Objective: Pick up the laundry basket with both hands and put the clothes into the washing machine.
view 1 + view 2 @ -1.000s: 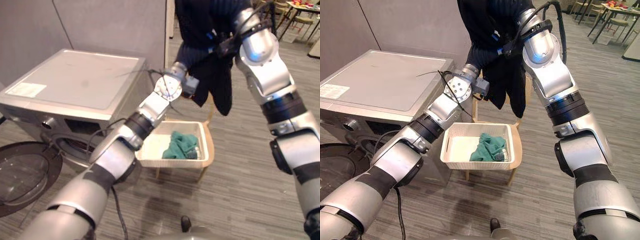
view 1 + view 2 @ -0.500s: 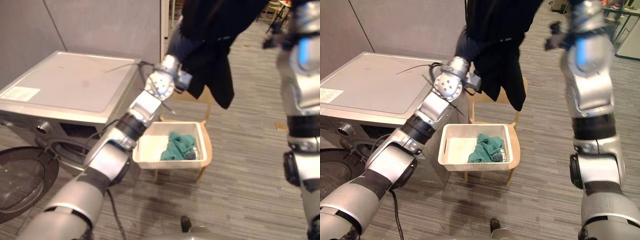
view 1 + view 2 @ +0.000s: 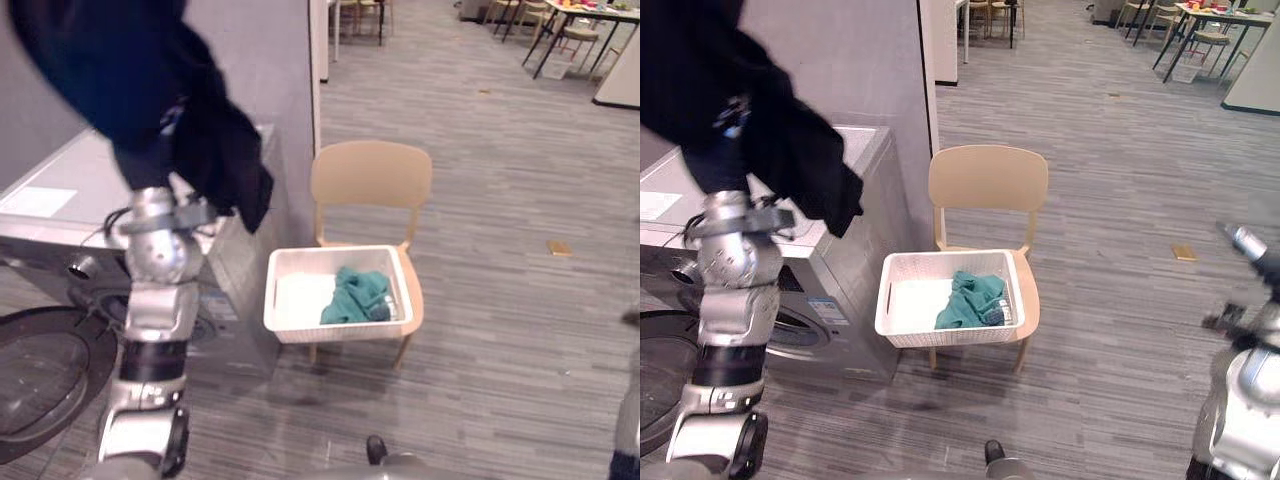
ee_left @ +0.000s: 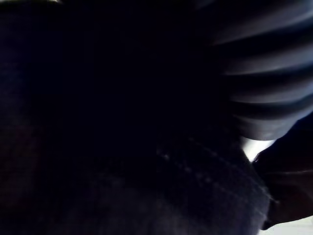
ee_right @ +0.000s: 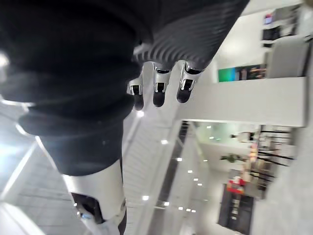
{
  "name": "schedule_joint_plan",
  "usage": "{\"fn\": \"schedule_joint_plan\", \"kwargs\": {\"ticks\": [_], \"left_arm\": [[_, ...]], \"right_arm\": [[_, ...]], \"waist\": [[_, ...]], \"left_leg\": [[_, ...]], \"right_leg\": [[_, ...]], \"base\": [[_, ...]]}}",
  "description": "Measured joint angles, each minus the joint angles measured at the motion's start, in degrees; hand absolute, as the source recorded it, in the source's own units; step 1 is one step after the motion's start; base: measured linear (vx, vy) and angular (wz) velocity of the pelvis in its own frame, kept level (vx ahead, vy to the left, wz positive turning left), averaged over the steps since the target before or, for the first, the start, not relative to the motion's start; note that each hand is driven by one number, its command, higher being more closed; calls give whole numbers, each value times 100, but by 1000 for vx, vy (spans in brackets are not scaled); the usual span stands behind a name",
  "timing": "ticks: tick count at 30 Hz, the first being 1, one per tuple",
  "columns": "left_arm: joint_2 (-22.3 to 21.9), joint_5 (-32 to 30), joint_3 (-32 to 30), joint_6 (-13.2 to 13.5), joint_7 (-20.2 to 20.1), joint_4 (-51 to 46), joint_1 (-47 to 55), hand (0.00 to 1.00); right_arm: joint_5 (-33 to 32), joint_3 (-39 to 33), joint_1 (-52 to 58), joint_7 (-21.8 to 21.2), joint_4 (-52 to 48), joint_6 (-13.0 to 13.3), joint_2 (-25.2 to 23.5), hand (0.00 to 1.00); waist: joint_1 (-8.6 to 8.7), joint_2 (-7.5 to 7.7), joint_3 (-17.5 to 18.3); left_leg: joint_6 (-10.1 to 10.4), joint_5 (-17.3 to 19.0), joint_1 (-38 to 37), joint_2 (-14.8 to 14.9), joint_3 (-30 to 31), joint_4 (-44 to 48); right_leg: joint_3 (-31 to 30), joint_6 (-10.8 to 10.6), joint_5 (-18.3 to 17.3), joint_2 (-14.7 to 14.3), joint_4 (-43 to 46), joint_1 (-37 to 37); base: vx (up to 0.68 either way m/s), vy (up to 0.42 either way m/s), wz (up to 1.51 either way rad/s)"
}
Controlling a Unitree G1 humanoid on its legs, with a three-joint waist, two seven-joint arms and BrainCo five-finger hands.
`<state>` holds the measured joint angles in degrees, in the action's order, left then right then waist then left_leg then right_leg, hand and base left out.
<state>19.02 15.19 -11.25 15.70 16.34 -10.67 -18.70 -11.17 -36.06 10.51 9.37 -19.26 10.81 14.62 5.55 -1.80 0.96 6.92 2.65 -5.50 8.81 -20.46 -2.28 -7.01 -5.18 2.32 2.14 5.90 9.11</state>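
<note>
Hanging over the left hand (image 4: pixel 264 73) at the upper left of the frame, a dark garment (image 3: pixel 150 90) hides the fingers, so I cannot tell their grip. Below it stands the washing machine (image 3: pixel 840 280), its door (image 3: pixel 40 375) open at lower left. The white laundry basket (image 3: pixel 335 331) sits on a wooden chair (image 3: pixel 370 175) at centre, a green cloth (image 3: pixel 357 295) inside. The right hand (image 5: pixel 159 95) has relaxed fingers and grips nothing.

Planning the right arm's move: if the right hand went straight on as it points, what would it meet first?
Nothing near: past the right hand its wrist view shows open room and ceiling lights. Looks free, though depth is unclear.
</note>
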Motion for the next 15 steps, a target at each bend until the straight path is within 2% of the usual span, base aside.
{"fn": "schedule_joint_plan", "kwargs": {"ticks": [3, 4, 7, 9, 11, 13, 15], "left_arm": [[-645, -14, -470, 31, 20, -307, 862, 100], [-780, -14, -505, 44, 21, -357, 1035, 100], [-1549, -11, -472, 48, -1, -748, 2222, 100], [-1985, 26, -204, 56, -37, -799, 2937, 100], [-2208, 211, 57, 49, -185, -794, 3555, 100], [-2307, 317, 353, 36, -387, -670, 4036, 100], [-2346, 453, 424, 3, -492, -441, 4312, 100]], "right_arm": [[112, 76, 518, -97, 573, -2, -841, 0], [111, 105, 585, -99, 788, -3, -1010, 0], [98, 467, 1057, -73, 1781, -48, -1942, 0], [-13, 955, 1402, -80, 2262, -61, -2056, 0], [-137, 1254, 1519, -101, 2637, -60, -2114, 0], [-246, 1592, 1533, -210, 3212, -63, -2113, 0], [-309, 1964, 1530, -276, 3579, -102, -2093, 0]], "waist": [[-10, -106, 105], [-15, -107, 105], [-102, -106, 104], [-206, -110, 100], [-255, -100, 87], [-344, -74, 55], [-430, -73, 30]], "left_leg": [[-8, -3, -10, -69, 156, -41], [-9, -3, -23, -75, 185, -39], [-57, 35, -79, -96, 306, 37], [-97, 80, -150, -109, 344, 92], [-120, 132, -227, -140, 451, 146], [-143, 286, -216, -153, 612, 276], [-140, 288, -187, -160, 785, 312]], "right_leg": [[89, -18, -69, 50, 54, -44], [116, -17, -95, 64, 80, -64], [224, -38, -296, 126, 352, -102], [288, -56, -480, 206, 619, -130], [381, -82, -630, 278, 803, -211], [514, -121, -804, 359, 931, -298], [668, -127, -904, 412, 1019, -343]], "base": [[46, 33, 22], [43, 35, 30], [32, 13, 24], [23, -5, 23], [-6, 0, 36], [-42, -11, 42], [-31, -27, 48]]}}
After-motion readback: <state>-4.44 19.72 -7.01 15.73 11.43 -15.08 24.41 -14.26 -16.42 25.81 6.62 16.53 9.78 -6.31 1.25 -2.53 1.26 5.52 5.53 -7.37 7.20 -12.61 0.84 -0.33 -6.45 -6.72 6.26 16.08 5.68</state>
